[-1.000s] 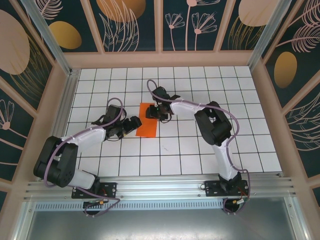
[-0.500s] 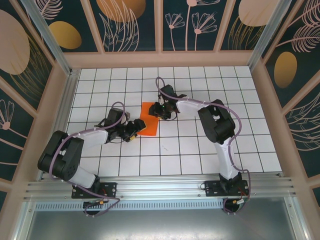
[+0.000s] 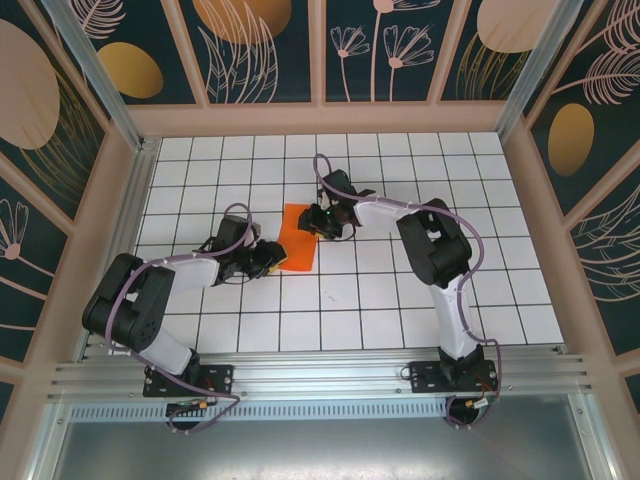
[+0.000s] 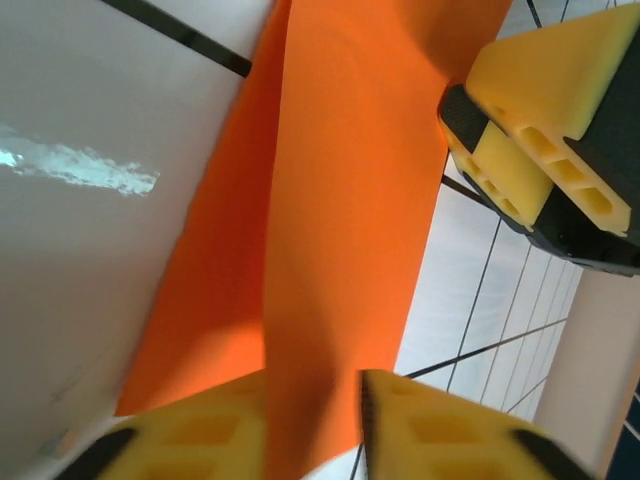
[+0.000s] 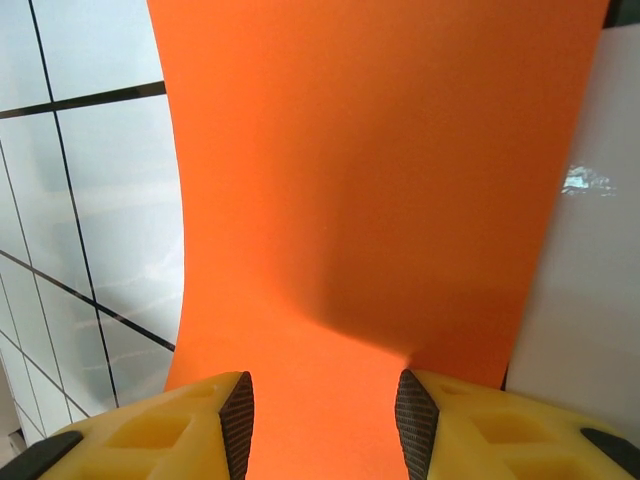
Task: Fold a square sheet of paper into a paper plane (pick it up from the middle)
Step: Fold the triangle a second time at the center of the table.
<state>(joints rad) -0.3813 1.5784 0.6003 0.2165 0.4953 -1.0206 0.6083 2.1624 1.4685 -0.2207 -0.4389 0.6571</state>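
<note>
The square sheet of paper (image 3: 297, 238) is bright orange and lies folded into an oblong on the white grid table. My left gripper (image 3: 268, 257) is at its near left corner. In the left wrist view its yellow fingers (image 4: 200, 440) are drawn close on a raised fold of the paper (image 4: 340, 200), so that gripper (image 4: 312, 420) is still closing on it. My right gripper (image 3: 322, 218) sits on the sheet's far end. Its jaws stand open over the paper (image 5: 380, 180), which curves up between them (image 5: 322, 420). The paper plane is not yet made.
A wooden wall (image 3: 320, 118) borders the table's far side, and a metal rail (image 3: 320, 375) runs along the near edge. The right arm's elbow (image 3: 430, 250) rises right of the sheet. Open grid tiles (image 3: 340, 300) lie in front of the paper.
My left gripper slid to the right onto the sheet's near corner and began closing from wide open. The right gripper shifted a little to the right, and its jaws kept their spacing.
</note>
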